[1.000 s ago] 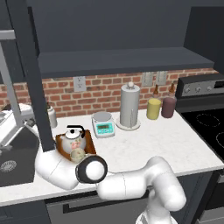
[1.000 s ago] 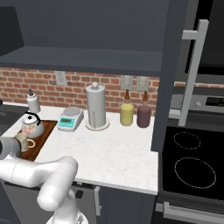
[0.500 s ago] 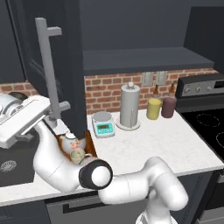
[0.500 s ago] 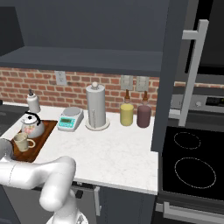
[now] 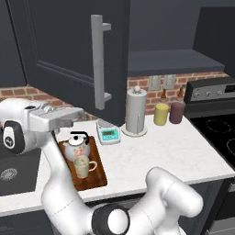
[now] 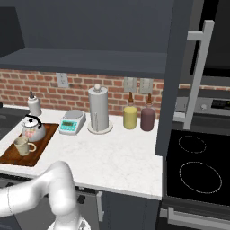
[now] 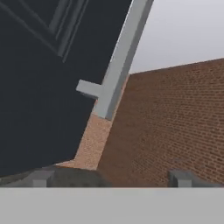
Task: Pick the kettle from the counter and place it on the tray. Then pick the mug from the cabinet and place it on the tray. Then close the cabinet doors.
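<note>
Two finger tips (image 7: pixel 40 176) stand spread wide at the bottom of my hand view, nothing between them; the gripper (image 7: pixel 110 178) holds nothing. In my left base view the gripper (image 5: pixel 69 114) sits at the left, above the tray, pointing toward the door.
Ahead of the hand: one cabinet door (image 7: pixel 39 78), dark and panelled, with its silver bar handle (image 7: pixel 118 61) running slantwise; brick wall (image 7: pixel 175 122) beyond.
Left door (image 5: pixel 69 41) in my left base view: swung part open, its lower edge above the counter (image 5: pixel 151 151).
Right door (image 6: pixel 177 76): also open, edge-on in my right base view.
Cabinet (image 6: pixel 90 60): shelf bare where I can see it.
Tray (image 6: pixel 31 155): on the counter at left, holding both items.
Kettle (image 5: pixel 76 146): upright at the tray's back.
Mug (image 5: pixel 83 166): upright just in front of the kettle, handle to the right.
Scale (image 5: pixel 109 133), towel roll (image 5: pixel 136 111), yellow canister (image 5: pixel 161 114), dark canister (image 5: pixel 177 112): along the wall.
</note>
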